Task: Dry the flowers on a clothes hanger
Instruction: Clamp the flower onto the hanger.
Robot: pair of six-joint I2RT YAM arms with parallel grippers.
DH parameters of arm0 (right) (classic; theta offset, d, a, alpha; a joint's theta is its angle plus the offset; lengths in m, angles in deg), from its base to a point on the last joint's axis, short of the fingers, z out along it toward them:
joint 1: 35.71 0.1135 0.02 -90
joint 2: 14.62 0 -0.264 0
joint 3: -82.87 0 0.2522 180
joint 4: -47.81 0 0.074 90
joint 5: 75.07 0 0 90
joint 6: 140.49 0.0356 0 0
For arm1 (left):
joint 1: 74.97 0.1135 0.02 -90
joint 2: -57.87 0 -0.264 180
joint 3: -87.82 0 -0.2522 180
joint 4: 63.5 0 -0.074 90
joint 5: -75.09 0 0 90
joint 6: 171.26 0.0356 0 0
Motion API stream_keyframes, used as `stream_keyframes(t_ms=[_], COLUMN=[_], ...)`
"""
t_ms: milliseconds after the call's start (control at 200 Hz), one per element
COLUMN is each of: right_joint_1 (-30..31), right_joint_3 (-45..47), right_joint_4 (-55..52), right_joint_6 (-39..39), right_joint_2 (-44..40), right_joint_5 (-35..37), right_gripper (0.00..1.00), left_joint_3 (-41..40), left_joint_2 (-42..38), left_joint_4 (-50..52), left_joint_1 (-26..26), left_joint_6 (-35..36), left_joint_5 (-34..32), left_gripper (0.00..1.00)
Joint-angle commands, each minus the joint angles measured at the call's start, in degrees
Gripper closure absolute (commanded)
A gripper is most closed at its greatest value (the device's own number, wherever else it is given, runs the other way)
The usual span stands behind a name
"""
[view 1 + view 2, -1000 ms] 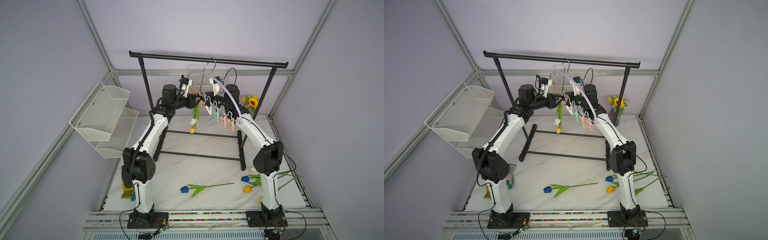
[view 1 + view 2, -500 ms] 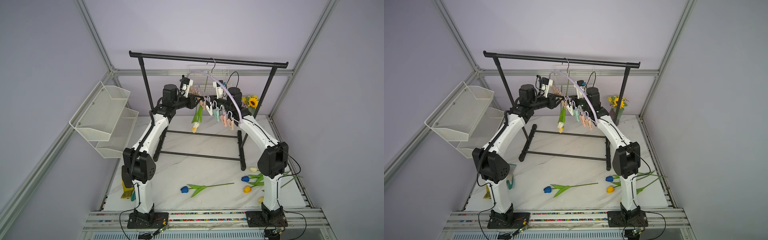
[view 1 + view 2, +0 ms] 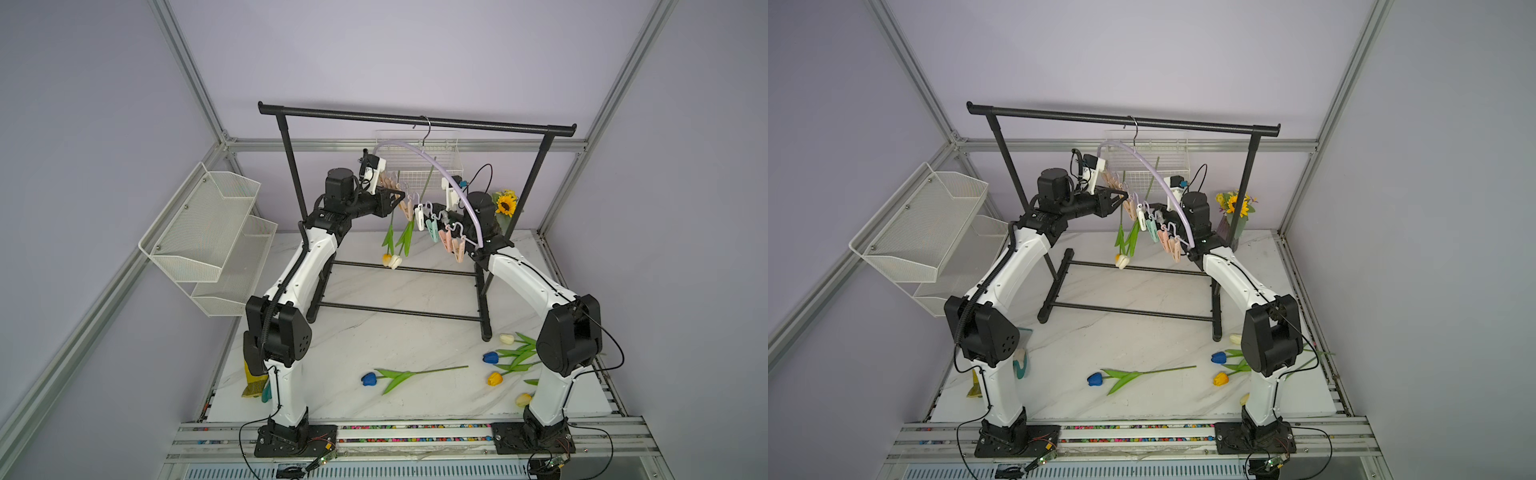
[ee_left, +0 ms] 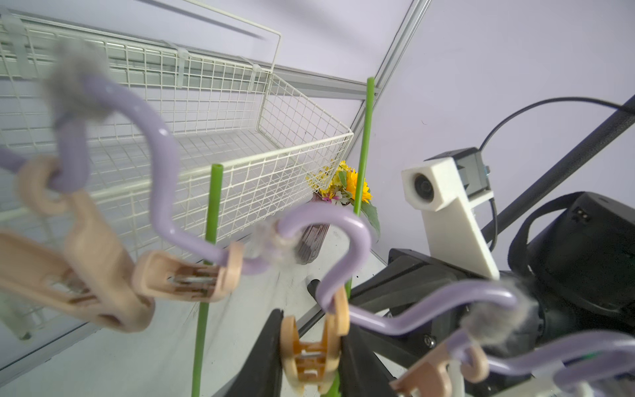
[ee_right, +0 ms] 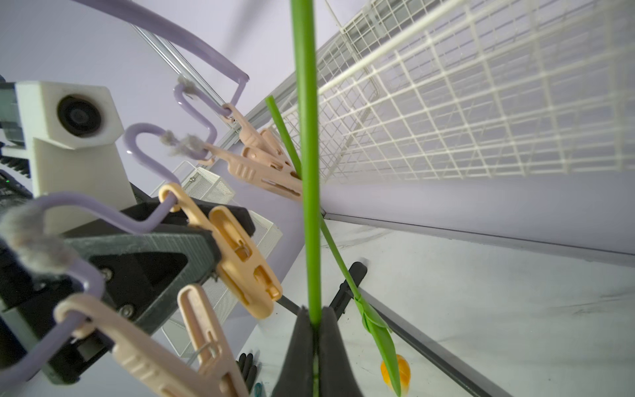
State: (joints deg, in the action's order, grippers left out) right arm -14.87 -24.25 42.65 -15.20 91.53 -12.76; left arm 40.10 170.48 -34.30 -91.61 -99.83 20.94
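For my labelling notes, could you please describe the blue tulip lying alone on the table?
On the white marble table, in front of the black garment rack, look between the arm bases. The blue tulip there lies alone; the other blue one is bunched with others beside the right arm.

Rack (image 3: 415, 119): rear of counter (image 3: 374, 332).
Clothes hanger (image 3: 404, 143): hooked on rack bar, right of centre.
Two flowers (image 3: 399, 237): heads down beneath clothes hanger.
One flower (image 3: 399, 374): flat on counter, front centre.
Further flowers (image 3: 515, 357): front right.
Bouquet (image 3: 505, 203): behind rack's right post.
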Motion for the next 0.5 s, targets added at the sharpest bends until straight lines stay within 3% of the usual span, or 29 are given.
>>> stream_keyframes(t_ms=[0, 495], right_joint_1=[0.35, 5.34], right_joint_3=[4.41, 6.24], right_joint_4=[7.83, 4.86], right_joint_6=[6.62, 4.16], right_joint_2=[-1.97, -2.07], right_joint_5=[-0.11, -4.33], right_gripper=[1.00, 1.00], left_joint_3=[2.22, 1.54], left_joint_2=[-1.97, -1.98], left_joint_4=[-2.41, -3.44], left_joint_1=[0.02, -0.06], left_joint_6=[-1.16, -2.37], left_joint_5=[0.92, 1.22], left_gripper=[0.76, 0.79])
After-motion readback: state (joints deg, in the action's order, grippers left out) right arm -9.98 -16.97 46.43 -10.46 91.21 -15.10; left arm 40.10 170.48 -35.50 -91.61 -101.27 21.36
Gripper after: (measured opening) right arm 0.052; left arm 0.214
